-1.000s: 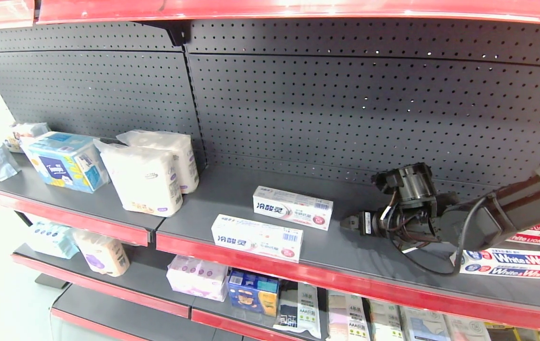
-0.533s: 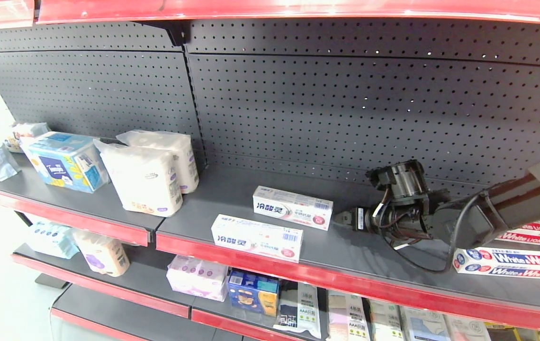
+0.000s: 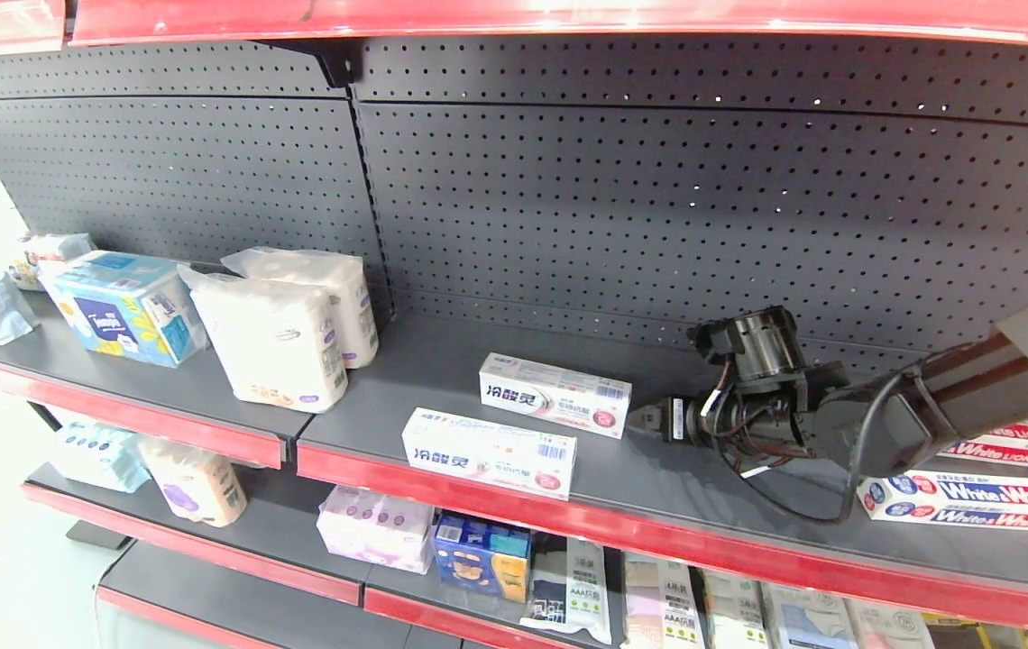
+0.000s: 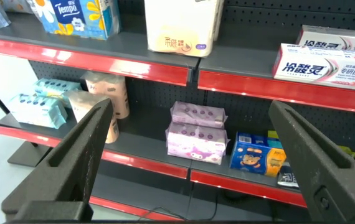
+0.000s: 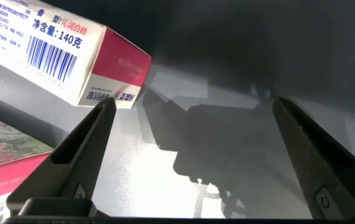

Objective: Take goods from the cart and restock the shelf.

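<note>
newbie: what's the left arm up to?

me: nothing. my left gripper (image 4: 190, 106) hangs low in front of the lower shelves (image 4: 137, 149), fingers spread wide, empty.

newbie: and the stock?

me: two long white cardboard toothpaste boxes, blue lettering, pink-red ends, lie flat on the dark grey metal shelf (image 3: 442, 356) with its red front lip. the front toothpaste box (image 3: 489, 452) sits right at the lip. the rear toothpaste box (image 3: 555, 394) lies just behind, offset to the right. my right gripper (image 3: 649, 421) is just beside that rear box's pink end, fingers parted, gripping nothing. can't tell if a finger touches it.

newbie: tips for this bit?

me: looks like the squaring-up step to me. i'd keep the fingers low over the deck and push on the end face, not a corner, or that light box will likely spin. go slow, and stay well short of the perforated black back panel (image 3: 658, 198).
</note>
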Controlling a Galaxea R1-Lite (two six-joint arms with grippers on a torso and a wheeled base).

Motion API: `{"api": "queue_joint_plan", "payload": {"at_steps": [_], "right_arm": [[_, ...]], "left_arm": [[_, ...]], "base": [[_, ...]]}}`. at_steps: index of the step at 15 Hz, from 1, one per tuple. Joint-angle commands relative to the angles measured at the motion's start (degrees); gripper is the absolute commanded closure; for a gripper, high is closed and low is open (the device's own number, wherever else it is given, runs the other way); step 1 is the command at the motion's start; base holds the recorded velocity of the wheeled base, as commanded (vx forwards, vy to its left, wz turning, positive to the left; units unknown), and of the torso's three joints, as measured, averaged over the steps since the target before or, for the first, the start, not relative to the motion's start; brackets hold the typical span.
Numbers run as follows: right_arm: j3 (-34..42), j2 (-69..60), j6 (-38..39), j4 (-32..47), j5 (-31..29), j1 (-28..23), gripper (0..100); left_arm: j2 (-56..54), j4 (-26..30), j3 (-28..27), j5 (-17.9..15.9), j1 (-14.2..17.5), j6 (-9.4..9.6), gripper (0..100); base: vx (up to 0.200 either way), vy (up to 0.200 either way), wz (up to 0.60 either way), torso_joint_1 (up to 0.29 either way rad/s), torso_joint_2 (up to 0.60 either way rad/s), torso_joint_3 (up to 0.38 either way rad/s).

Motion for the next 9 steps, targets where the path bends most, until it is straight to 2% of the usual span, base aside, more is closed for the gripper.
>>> {"api": "queue_joint_plan", "payload": {"at_steps": [1,9], "right_arm": [[-0.4,0.3,0.1,-0.1,0.0,0.7,0],[0.3,0.2,0.3,-0.1,-0.2,0.2,0]], "left_arm": [[0.0,0.0,0.0,0.0,0.0,-0.02,0],[0.0,0.0,0.0,0.0,0.0,-0.02,0]], "base": [[0.0,0.0,0.0,0.0,0.0,0.0],[0.0,0.0,0.0,0.0,0.0,0.0]]}}
